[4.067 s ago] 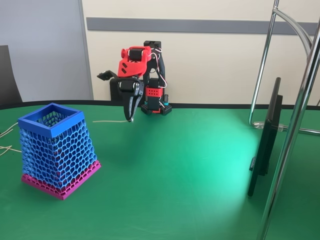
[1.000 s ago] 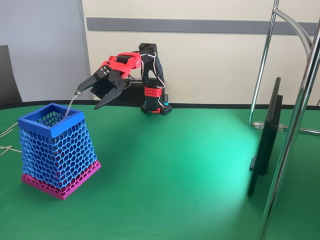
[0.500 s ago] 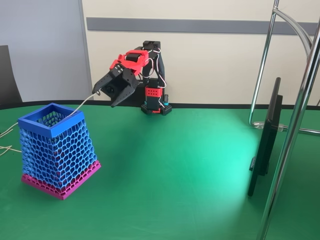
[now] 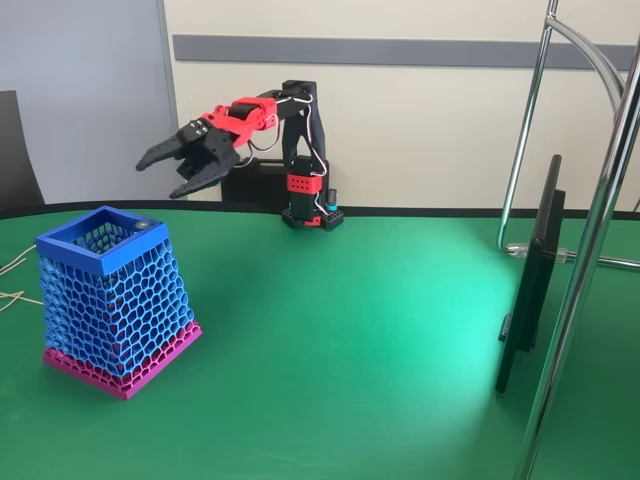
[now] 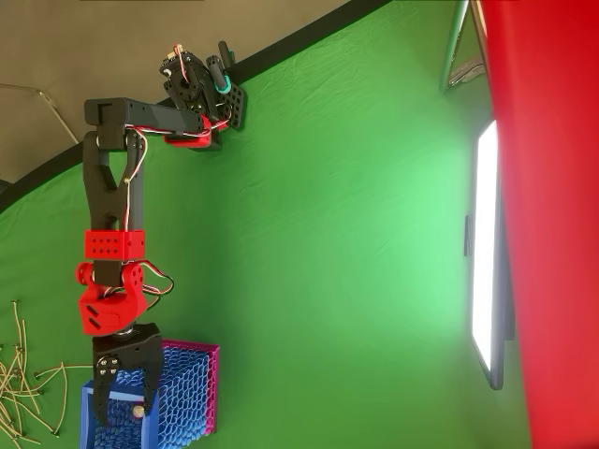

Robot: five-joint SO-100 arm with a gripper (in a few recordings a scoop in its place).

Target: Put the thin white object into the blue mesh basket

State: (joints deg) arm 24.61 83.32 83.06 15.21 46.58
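1. Half a second ago: tool beyond the far rim of the basket with the white strip trailing from its tips. Now: tool (image 4: 172, 171) raised above and behind the blue mesh basket (image 4: 112, 300), fingers spread wide apart, nothing between them.
2. Thin white object (image 4: 143, 226) no longer hanging from the tool; only a small pale knob visible, dropping into the basket past the far rim in the fixed view. Same pale dot seen inside the basket opening, just below the tool tips, from overhead (image 5: 138, 409).
3. Judged from this: release made, strip dropped into the basket with its knobbed end still falling in; rest of the strip too thin to trace through the mesh. Task looks essentially done, unless the knob end slips outward.
4. Count: one arm, one tool, one basket, one thin white object.
5. Also a scatter of pale cream strands (image 5: 26, 383) on the worktop (image 4: 350, 330) beside the basket, too tangled to count exactly; well over a dozen.
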